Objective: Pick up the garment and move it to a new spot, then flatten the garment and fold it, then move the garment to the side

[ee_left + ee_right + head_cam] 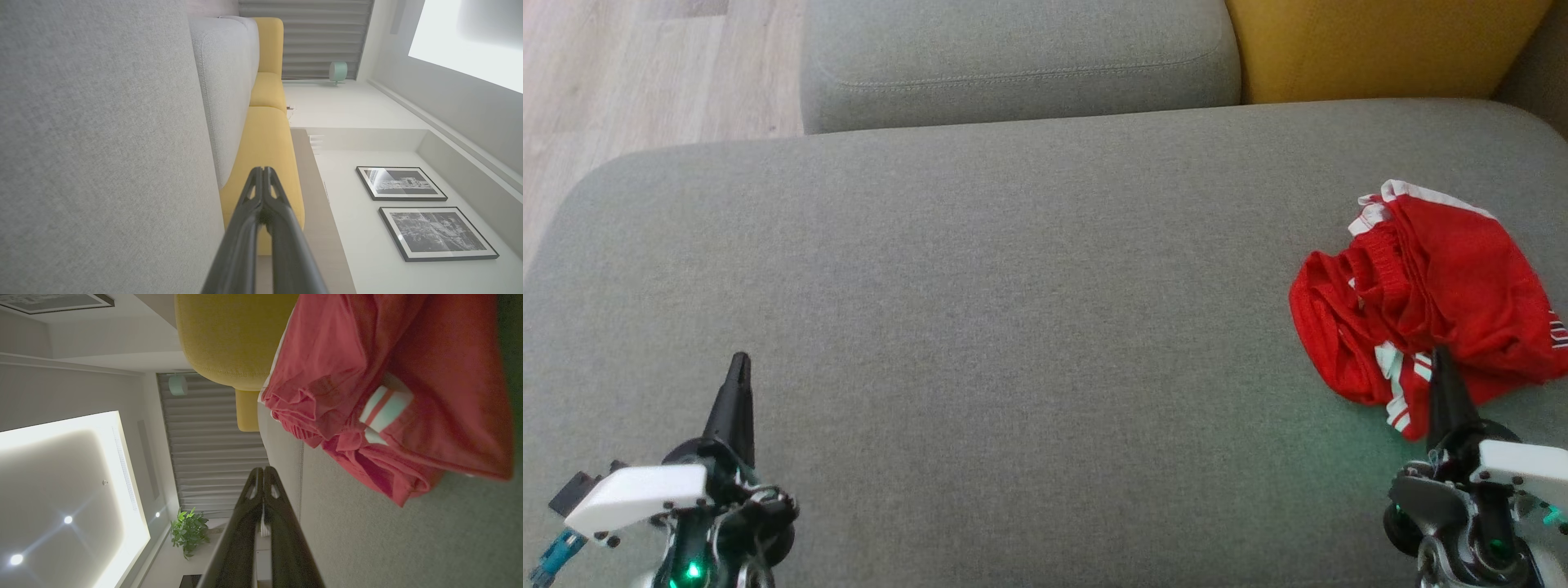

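1. Garment [1425, 302]: we see red shorts with white stripes, crumpled in a heap at the right side of the grey seat [1013, 327].
2. Our right gripper [1439, 355] is at the near right with its fingers pressed together and nothing between them. Its tip is at the heap's near edge, and we cannot tell whether it touches the cloth.
3. Our left gripper [739, 363] is at the near left, well apart from the garment, fingers together and empty.
4. Beyond the seat are a grey cushion [1021, 65] and a yellow cushion [1380, 49], and the wooden floor [645, 73] shows at the far left.
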### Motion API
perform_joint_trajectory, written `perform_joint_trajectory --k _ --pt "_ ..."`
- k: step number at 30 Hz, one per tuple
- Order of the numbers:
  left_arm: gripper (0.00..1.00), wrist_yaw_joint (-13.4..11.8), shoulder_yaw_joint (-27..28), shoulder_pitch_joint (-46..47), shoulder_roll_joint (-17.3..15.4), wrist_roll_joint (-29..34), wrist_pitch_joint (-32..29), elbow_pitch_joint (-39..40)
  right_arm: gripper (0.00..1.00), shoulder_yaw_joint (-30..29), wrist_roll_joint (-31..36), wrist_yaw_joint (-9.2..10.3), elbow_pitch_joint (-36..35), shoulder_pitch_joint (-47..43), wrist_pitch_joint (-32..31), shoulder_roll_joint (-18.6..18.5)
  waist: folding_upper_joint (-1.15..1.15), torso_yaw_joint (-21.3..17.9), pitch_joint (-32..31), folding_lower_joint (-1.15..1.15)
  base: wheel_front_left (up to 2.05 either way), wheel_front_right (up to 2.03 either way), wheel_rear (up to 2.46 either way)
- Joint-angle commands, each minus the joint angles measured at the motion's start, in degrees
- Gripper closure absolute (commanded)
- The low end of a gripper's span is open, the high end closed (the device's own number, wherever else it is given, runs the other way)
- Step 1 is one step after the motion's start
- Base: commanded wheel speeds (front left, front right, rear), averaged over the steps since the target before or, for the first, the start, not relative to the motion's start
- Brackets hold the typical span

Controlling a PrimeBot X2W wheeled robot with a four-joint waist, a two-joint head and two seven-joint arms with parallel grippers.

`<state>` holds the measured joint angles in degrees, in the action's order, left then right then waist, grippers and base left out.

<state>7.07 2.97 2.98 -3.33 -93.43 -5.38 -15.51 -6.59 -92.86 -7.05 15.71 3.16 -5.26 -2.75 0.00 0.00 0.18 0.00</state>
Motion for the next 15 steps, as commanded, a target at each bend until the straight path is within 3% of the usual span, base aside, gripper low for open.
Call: perform_joint_trajectory --k 1,15 --pt "1.00 0.42 2.37 3.11 -0.40 0.29 -0.16 1.51 1.00 0.97 -0.05 -0.44 -1.73 2.94 -0.51 -0.79 0.00 0.00 0.00 0.00 0.00 0.00 0.00" --pt "1.00 0.42 2.56 3.12 -0.27 0.45 -0.32 1.50 1.00 0.81 0.08 -0.44 -1.72 2.96 -0.63 -0.68 0.00 0.00 0.00 0.00 0.00 0.00 0.00"
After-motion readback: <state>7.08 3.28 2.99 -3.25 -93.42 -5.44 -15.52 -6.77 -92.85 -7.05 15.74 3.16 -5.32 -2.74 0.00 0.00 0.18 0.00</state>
